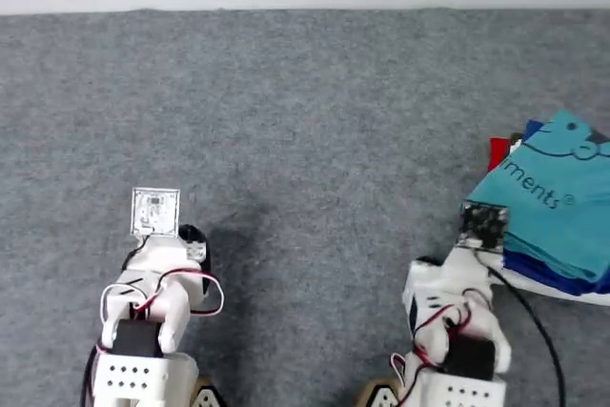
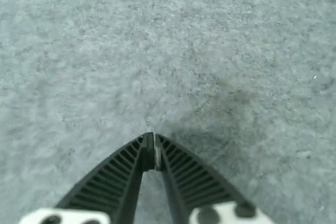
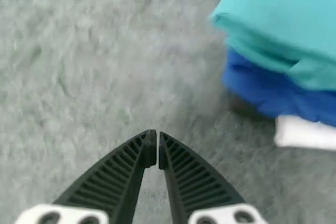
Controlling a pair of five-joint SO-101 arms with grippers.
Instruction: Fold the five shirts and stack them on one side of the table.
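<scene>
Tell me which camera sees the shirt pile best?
The high view shows most of the shirt stack, teal on top, with blue, red and white peeking out. The right wrist view catches one corner, teal over blue over white. The left wrist view faces grey table cover.

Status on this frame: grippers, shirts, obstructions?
Left gripper jaws shut, empty. Right gripper jaws shut, empty, beside shirt stack. Teal shirt on top. No obstruction seen.

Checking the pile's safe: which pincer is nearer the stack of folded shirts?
Right. The right pincer sits just beside the shirt stack; the left pincer is over bare table, far from it.
</scene>
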